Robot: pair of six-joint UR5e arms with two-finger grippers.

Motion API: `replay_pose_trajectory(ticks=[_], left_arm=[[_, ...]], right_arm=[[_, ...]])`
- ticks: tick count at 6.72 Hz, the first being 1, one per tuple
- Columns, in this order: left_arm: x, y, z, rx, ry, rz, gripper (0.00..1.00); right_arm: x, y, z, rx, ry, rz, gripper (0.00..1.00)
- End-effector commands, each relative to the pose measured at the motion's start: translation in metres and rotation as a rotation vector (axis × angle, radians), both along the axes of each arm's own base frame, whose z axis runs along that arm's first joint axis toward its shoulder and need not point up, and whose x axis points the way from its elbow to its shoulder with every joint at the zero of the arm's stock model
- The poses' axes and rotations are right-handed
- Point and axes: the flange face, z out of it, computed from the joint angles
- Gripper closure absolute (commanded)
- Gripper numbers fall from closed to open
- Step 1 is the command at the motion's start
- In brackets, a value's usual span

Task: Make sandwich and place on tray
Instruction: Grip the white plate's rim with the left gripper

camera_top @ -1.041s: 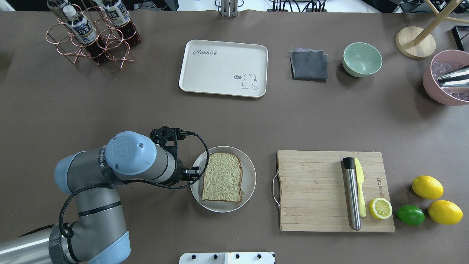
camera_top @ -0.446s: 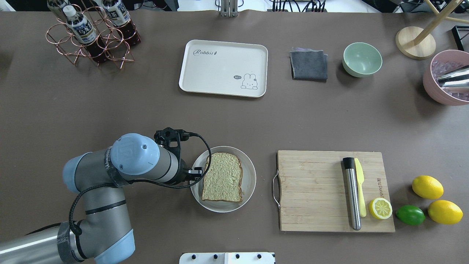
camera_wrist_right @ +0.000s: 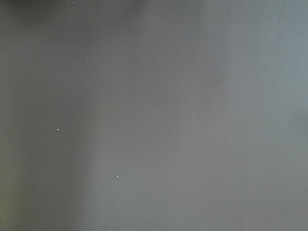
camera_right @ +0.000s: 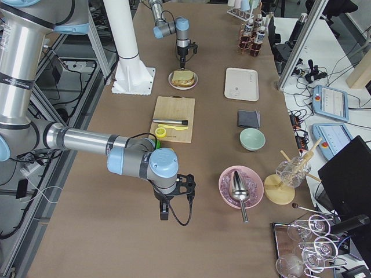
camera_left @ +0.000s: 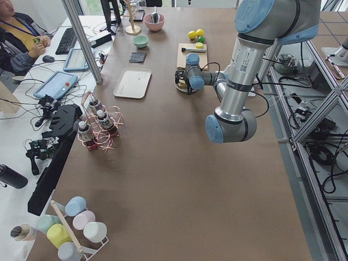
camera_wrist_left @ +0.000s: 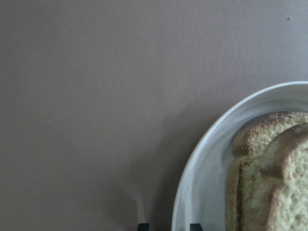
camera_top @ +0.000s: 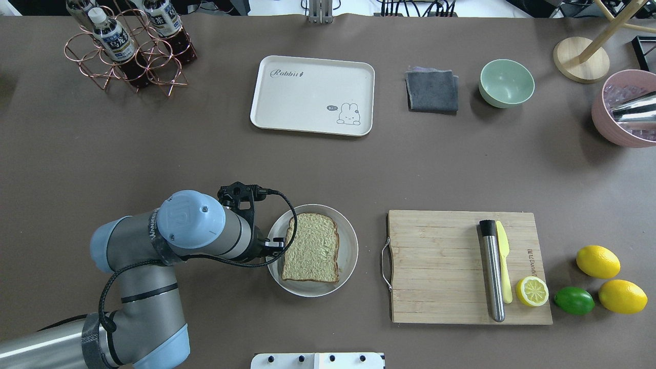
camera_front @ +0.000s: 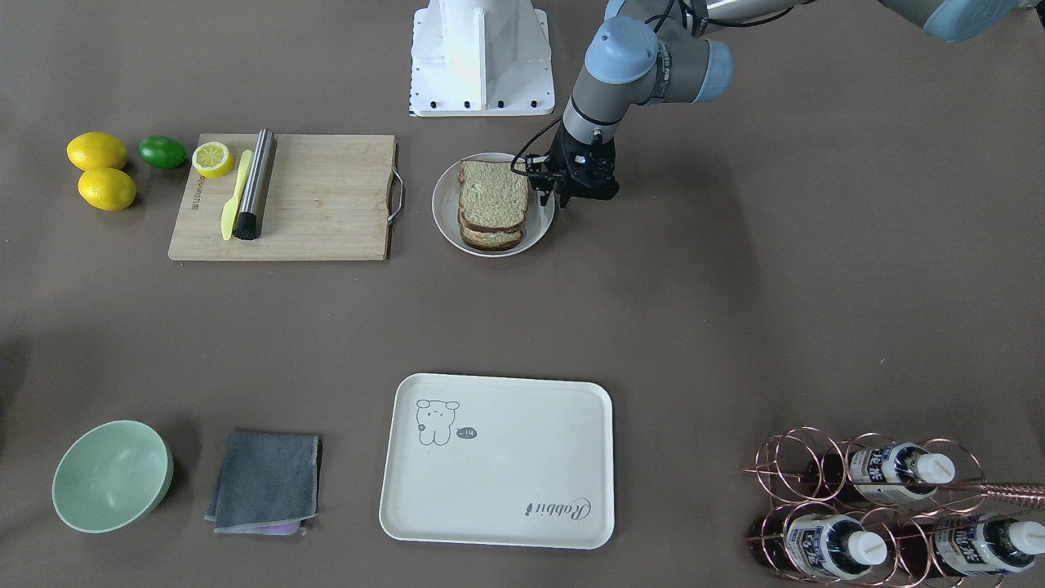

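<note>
The sandwich (camera_top: 311,248) is a stack of tan bread slices with brown crusts on a round white plate (camera_top: 349,256). No egg shows. It also shows in the front view (camera_front: 492,196) and the left wrist view (camera_wrist_left: 269,192). My left gripper (camera_front: 563,198) stands at the plate's left rim (camera_wrist_left: 202,183), open, with the rim between its two fingertips. The cream tray (camera_top: 307,97) lies empty at the far middle of the table, well away from the plate. My right gripper (camera_right: 164,213) hangs over bare table at the far right end; I cannot tell if it is open or shut.
A wooden cutting board (camera_top: 441,266) right of the plate holds a steel muddler, a yellow knife and a lemon half. Lemons and a lime (camera_top: 574,300) lie beyond it. A bottle rack (camera_top: 128,51), a grey cloth (camera_top: 433,91) and a green bowl (camera_top: 506,82) flank the tray.
My left gripper has come down a little and narrowed its opening at the plate's left rim. The plate and bread have not moved.
</note>
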Motion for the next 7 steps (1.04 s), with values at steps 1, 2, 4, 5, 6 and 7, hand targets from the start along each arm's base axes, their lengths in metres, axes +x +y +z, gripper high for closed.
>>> replay_pose_trajectory(ticks=[1,2,4,5,6,7], left_arm=[[0.001,0.002,0.0,0.001,0.001,0.003,0.7],[0.002,0.002,-0.001,0.001,0.001,0.003,0.94],[0.001,0.002,-0.002,0.004,0.012,0.004,1.0],[-0.001,0.002,-0.008,0.018,0.052,0.005,1.0],[-0.008,-0.002,-0.013,0.027,0.098,-0.003,1.0],[-0.011,-0.008,-0.014,-0.002,0.104,-0.032,1.0]], right_arm=[[-0.001,0.001,0.001,-0.003,-0.002,-0.001,0.0],[0.0,0.0,0.0,-0.001,-0.003,0.001,0.0],[0.0,0.0,0.0,0.0,-0.003,0.001,0.0],[0.0,-0.002,-0.001,0.003,-0.003,0.001,0.0],[0.0,-0.002,-0.001,0.005,-0.003,0.001,0.0],[0.0,-0.002,-0.001,0.005,-0.003,0.001,0.0]])
